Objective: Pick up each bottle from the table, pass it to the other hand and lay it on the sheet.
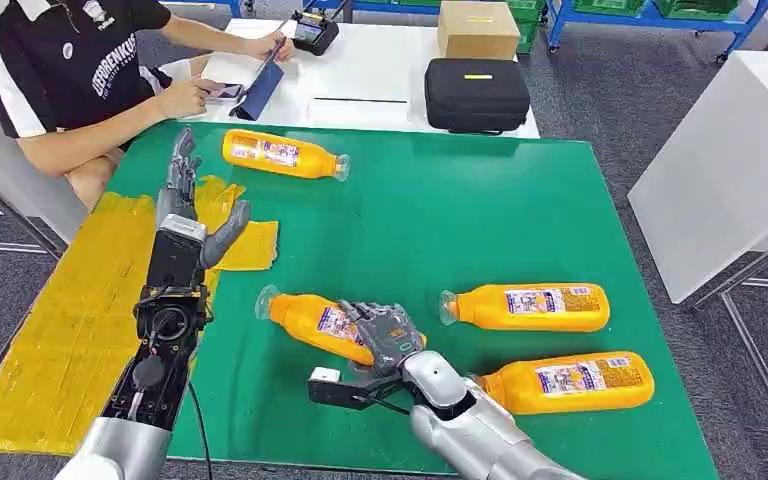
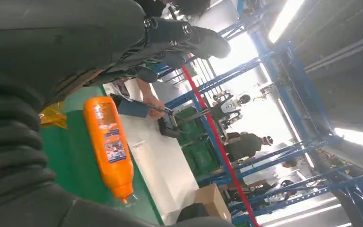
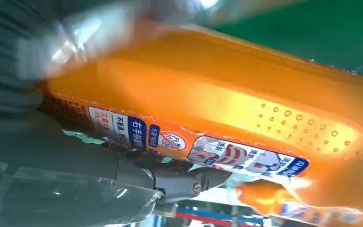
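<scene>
Nearest us, the right hand (image 1: pixel 388 338) wraps its fingers (image 3: pixel 184 182) around the orange plastic juice bottle with a clear cap (image 1: pixel 312 320), which lies on the green table (image 1: pixel 460 220) with its long axis running from cap at the left to base under the palm. We see the left hand (image 1: pixel 188 205), fingers spread and holding nothing, raised over the crumpled yellow sheet (image 1: pixel 70 320) well to the left, so we judge the handover must travel leftward.

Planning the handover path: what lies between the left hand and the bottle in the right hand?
In the head view, only bare green table and a corner of the yellow sheet separate the left hand from the held bottle.
</scene>
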`<action>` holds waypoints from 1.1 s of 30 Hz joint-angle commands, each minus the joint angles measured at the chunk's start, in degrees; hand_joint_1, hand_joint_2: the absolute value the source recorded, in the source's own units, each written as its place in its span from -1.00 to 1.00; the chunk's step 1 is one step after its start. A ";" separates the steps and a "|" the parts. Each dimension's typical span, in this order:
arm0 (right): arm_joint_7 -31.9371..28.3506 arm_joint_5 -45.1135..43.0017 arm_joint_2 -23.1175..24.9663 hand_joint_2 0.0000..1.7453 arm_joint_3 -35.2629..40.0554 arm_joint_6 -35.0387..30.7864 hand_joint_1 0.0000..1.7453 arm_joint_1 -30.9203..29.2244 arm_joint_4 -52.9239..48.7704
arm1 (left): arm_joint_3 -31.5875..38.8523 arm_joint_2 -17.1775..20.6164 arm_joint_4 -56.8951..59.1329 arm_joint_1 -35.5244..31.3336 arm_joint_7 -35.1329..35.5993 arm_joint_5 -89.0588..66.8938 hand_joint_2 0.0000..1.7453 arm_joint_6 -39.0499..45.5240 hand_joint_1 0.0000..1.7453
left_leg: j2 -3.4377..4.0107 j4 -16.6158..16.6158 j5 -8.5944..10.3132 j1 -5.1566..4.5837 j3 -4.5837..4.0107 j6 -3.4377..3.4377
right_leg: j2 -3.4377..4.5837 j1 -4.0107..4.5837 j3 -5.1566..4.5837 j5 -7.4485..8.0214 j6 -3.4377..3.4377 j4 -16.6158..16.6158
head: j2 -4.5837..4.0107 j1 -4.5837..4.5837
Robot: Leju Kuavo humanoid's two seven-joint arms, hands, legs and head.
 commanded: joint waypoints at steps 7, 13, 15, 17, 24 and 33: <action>-13.85 -21.59 2.65 1.00 -22.67 -15.66 1.00 6.10 -17.71 | 0.61 1.33 -8.23 3.57 7.82 9.07 1.00 -4.22 -1.00 | 0.20 0.06 -0.13 0.03 -0.39 -0.18 | 0.09 0.04 -0.40 -0.05 -0.06 0.11 | 0.00 0.00; -22.42 -32.17 4.66 1.00 -29.36 -18.56 1.00 8.37 -23.38 | -1.71 1.70 -13.36 5.45 10.32 10.49 1.00 -4.14 -1.00 | 0.05 0.06 -0.10 0.04 -0.59 -0.13 | -0.03 0.04 -0.53 -0.04 0.02 0.08 | 0.00 0.00; -25.85 -35.62 5.32 1.00 -30.50 -18.68 1.00 9.57 -25.60 | -2.16 1.85 -12.58 5.24 11.99 11.93 1.00 -5.71 -1.00 | 0.04 0.04 -0.09 0.04 -0.68 -0.14 | -0.03 0.04 -0.62 -0.03 0.02 0.06 | 0.00 0.02; -27.32 -36.81 5.72 1.00 -30.44 -19.01 1.00 10.78 -27.83 | -2.71 2.06 -11.49 5.29 12.45 13.83 1.00 -7.66 -1.00 | -0.05 0.04 -0.11 0.02 -0.63 -0.17 | -0.13 0.02 -0.58 -0.10 -0.02 0.09 | 0.00 0.02; -29.73 -39.18 6.26 1.00 -30.45 -19.79 1.00 11.17 -29.30 | -4.77 2.09 -11.91 5.63 12.36 18.27 1.00 -13.75 -1.00 | 0.04 0.03 -0.11 0.04 -0.69 -0.18 | -0.06 0.04 -0.68 -0.06 -0.03 0.08 | 0.00 0.02; -30.06 -38.53 6.41 1.00 -27.44 -18.23 1.00 11.34 -28.47 | -11.18 2.47 -12.23 4.96 15.91 22.66 1.00 -22.25 -1.00 | 0.03 0.02 -0.13 0.04 -0.67 -0.17 | -0.06 0.04 -0.63 -0.07 -0.01 0.04 | 0.00 0.00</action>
